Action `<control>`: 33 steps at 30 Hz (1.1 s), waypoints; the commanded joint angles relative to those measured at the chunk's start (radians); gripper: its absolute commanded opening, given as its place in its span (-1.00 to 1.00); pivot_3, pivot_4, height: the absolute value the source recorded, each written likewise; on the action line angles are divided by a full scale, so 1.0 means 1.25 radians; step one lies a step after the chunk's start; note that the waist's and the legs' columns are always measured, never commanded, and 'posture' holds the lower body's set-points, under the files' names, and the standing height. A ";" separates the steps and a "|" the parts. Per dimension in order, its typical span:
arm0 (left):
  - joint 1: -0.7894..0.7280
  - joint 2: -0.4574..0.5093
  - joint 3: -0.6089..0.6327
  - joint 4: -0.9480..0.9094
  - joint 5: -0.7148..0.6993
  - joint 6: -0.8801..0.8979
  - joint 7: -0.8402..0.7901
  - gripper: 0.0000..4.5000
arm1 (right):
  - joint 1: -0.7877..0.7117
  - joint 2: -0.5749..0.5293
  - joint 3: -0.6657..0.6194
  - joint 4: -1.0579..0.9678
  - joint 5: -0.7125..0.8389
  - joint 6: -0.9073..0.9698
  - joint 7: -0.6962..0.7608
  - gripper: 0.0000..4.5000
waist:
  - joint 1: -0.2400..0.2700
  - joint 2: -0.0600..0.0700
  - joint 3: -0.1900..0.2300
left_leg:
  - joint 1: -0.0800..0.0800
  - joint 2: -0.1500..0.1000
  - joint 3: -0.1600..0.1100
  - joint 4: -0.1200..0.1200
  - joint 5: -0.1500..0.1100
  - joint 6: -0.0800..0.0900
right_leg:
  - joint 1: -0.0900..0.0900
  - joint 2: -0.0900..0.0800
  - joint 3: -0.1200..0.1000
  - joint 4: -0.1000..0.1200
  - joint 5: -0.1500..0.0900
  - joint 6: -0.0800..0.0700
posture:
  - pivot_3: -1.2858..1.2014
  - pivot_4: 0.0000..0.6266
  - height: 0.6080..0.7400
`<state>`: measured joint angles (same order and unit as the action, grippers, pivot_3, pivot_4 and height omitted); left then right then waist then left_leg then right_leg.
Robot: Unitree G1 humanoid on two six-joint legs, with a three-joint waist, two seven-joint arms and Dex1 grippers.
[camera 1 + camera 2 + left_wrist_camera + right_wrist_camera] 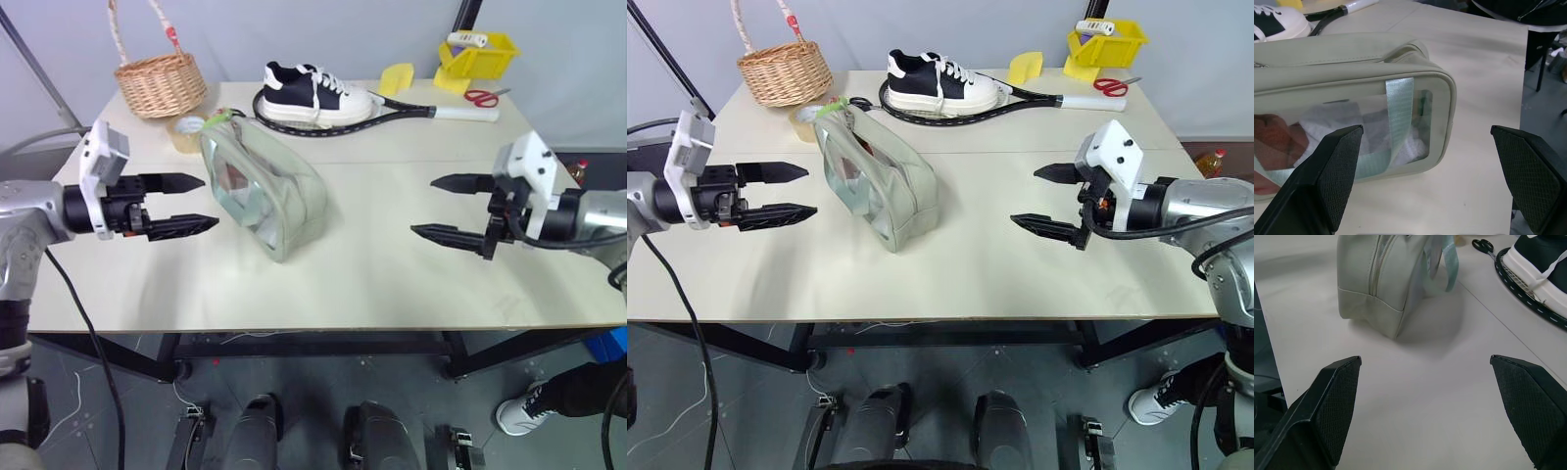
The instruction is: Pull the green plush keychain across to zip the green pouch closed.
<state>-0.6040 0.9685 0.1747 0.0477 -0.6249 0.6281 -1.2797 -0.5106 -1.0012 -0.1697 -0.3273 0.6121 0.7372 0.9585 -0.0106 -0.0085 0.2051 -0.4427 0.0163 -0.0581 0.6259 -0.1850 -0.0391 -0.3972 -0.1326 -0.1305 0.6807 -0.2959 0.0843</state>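
Left eye view: the green pouch [263,191] stands on the counter [392,264], left of centre, its clear window facing the left gripper [189,204]. That gripper hovers just left of the pouch, fingers spread apart, holding nothing. The right gripper [446,207] hangs well to the right of the pouch, fingers also apart and empty. At the pouch's far end a small green plush keychain [217,117] shows, partly hidden. On the far side of the counter sit a wicker basket [160,83], a black-and-white shoe [315,94] lying on a racket [392,115], red scissors [482,96] and a yellow bin [478,57].

Right eye view: same layout; both grippers clear of the pouch.

Left wrist view: the pouch's window and a green strap [1399,115] lie just beyond the spread fingers [1337,171], not touching them.

Right wrist view: the pouch's zip [1375,270] runs down its near end, apart from the open fingers [1334,404].
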 commanded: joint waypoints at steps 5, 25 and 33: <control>-0.016 0.019 0.039 -0.003 -0.029 0.022 -0.005 0.99 | -0.025 0.000 -0.014 -0.012 0.015 0.010 -0.004 0.95 | 0.000 0.000 0.000 | 0.000 0.000 0.000 0.000 0.000 0.000 | 0.000 0.000 0.000 0.000 0.000 0.000 | 0.03 -0.52 1.00; -0.052 0.024 0.116 0.077 -0.065 -0.008 -0.038 0.99 | -0.568 0.327 0.267 0.224 -0.057 0.245 -0.146 0.95 | -0.004 0.001 0.000 | 0.000 0.000 0.003 -0.005 0.000 0.000 | -0.005 0.001 0.004 0.001 0.000 0.000 | 0.03 -0.52 1.00; -0.064 0.072 0.150 0.152 -0.048 -0.050 -0.080 0.99 | -0.808 0.608 0.356 0.587 -0.177 0.194 -0.191 0.95 | -0.026 0.000 0.000 | 0.000 0.001 0.008 -0.010 0.003 -0.004 | -0.010 0.001 0.009 0.004 0.001 0.000 | 0.03 -0.52 1.00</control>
<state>-0.6742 1.0273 0.3140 0.2321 -0.6803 0.5824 -1.3722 -1.4911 -0.2512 0.2747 0.3587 0.4220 1.0126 0.7165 -0.0430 -0.0079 0.2055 -0.4423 0.0172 -0.0484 0.6133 -0.1818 -0.0435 -0.4100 -0.1310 -0.1197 0.6854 -0.2946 0.0847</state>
